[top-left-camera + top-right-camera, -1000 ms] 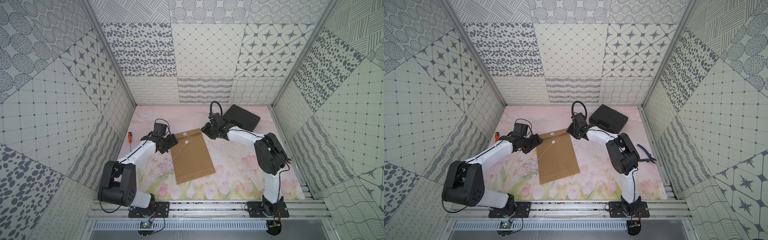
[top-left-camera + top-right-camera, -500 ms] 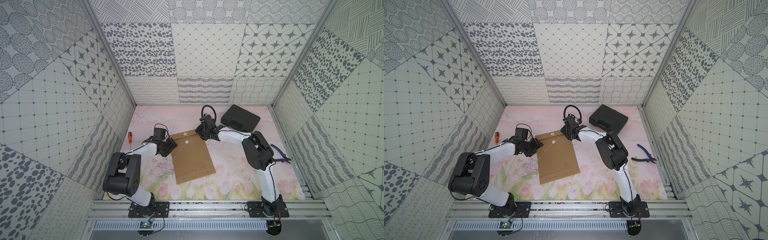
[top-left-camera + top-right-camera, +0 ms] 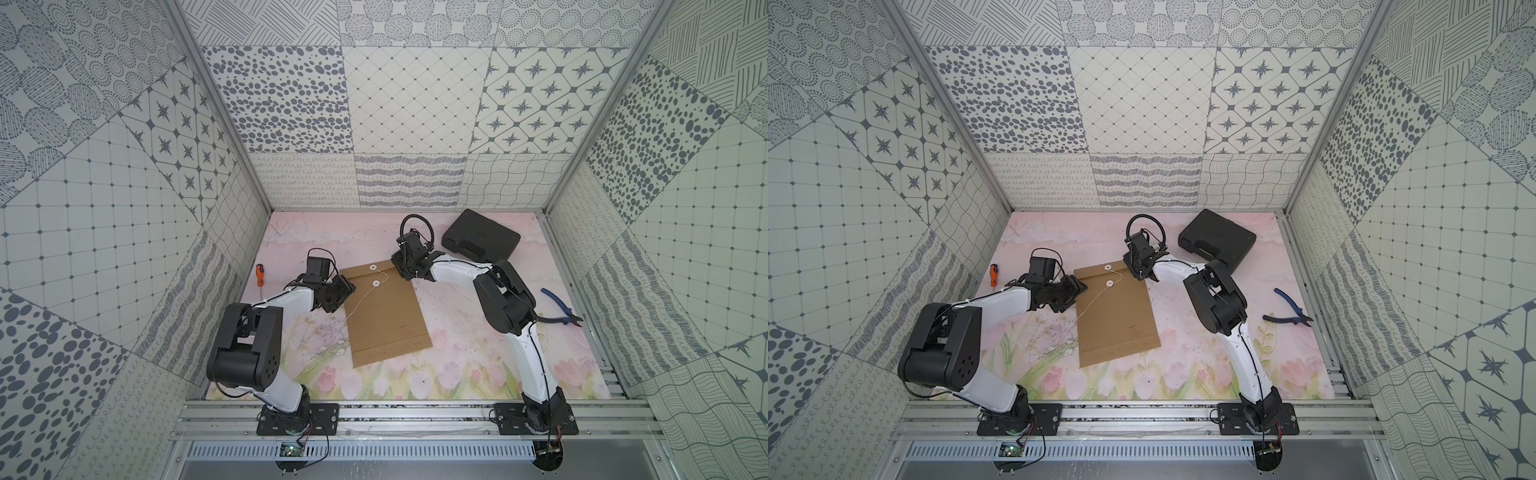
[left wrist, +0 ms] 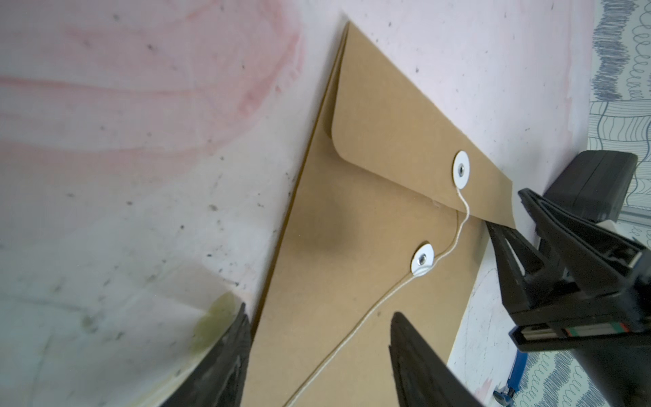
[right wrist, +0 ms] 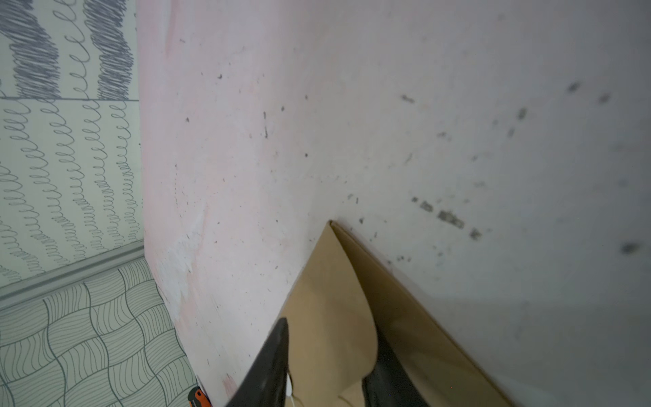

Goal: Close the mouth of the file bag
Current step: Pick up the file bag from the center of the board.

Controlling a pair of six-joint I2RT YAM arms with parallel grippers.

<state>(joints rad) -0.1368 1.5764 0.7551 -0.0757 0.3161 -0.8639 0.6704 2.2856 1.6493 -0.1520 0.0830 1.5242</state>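
The file bag (image 3: 384, 316) (image 3: 1117, 320) is a flat brown envelope lying on the pink mat. Its flap (image 4: 398, 141) is folded down. A thin white string (image 4: 355, 327) runs from the flap's white disc (image 4: 460, 172) past the lower disc (image 4: 422, 260). My left gripper (image 3: 348, 289) (image 4: 318, 312) is open at the bag's left edge, with the string passing between its fingers. My right gripper (image 3: 401, 270) (image 5: 331, 329) is open at the bag's far right corner. The flap's rounded end (image 5: 334, 310) lies between its fingers and partly hides one of them.
A black plastic case (image 3: 480, 241) (image 3: 1217, 241) lies at the back right, just behind my right wrist. An orange screwdriver (image 3: 259, 275) (image 3: 994, 275) lies by the left wall. Blue pliers (image 3: 559, 309) (image 3: 1289, 309) lie near the right wall.
My right gripper has moved left from near the case to the bag's far right corner, and its jaws have narrowed. My left arm has folded back, its gripper staying at the bag's left edge.
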